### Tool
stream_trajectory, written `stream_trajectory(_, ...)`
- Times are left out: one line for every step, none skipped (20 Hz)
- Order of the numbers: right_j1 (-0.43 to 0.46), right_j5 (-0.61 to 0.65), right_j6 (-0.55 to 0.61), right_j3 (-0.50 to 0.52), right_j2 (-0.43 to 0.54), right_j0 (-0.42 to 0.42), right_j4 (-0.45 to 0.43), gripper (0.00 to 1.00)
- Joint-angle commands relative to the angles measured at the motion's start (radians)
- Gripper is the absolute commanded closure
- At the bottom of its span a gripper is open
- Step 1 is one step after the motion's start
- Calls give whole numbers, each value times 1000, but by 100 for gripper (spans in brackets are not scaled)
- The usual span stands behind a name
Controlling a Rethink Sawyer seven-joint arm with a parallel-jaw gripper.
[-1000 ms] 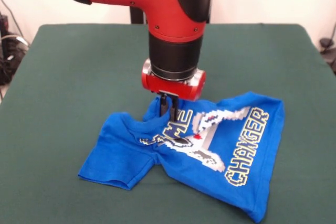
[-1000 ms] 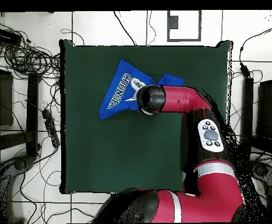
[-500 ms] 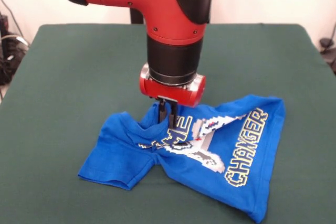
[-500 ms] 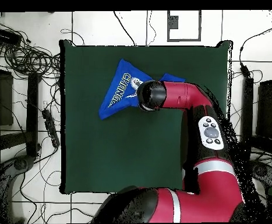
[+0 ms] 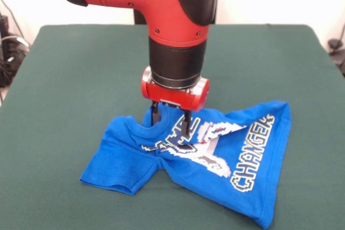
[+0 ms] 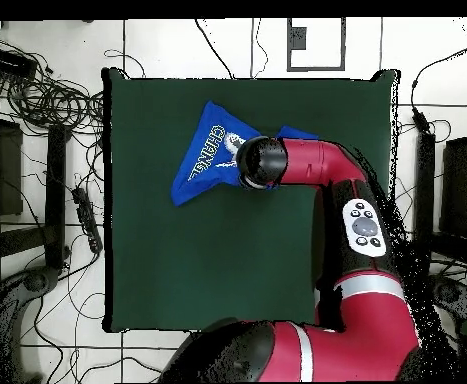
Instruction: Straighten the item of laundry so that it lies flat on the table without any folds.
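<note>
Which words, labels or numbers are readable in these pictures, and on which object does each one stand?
"CHANGER": yellow-outlined letters on the blue T-shirt, readable in the front view; the overhead view shows it too, but partly cut off by a fold in the shirt.
A second word above it on the same shirt: crumpled and partly hidden behind the hand, not readable.
The markings on the arm's button panel: too small to read.

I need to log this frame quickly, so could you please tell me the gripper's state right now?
Gripper: open, holding nothing; its two fingers stand apart just above the bunched collar area of the shirt.
</note>
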Motion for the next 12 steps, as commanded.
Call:
stream_trajectory(13, 14, -65, -3, 133, 10, 27, 0)
stream_trajectory(15, 7, -77, -4, 143, 4, 25, 0)
stream_trajectory(16, 0, -90, -5, 152, -2, 24, 0)
stream_trajectory(17, -12, -111, -12, 155, -1, 6, 0)
stream_trajectory(15, -18, -112, -14, 154, 1, -1, 0)
stream_trajectory(10, -22, -107, -14, 150, 4, -5, 0)
stream_trajectory(6, -30, -107, -14, 149, 6, -12, 0)
stream_trajectory(1, -30, -97, -11, 147, 7, -9, 0)
stream_trajectory(-5, -32, -90, -6, 143, 10, -10, 0)
stream_trajectory(-19, -56, -71, 8, 128, 20, -20, 0)
stream_trajectory(-24, -64, -62, 13, 123, 23, -23, 0)
stream_trajectory(-25, -75, -63, 13, 124, 22, -26, 0)
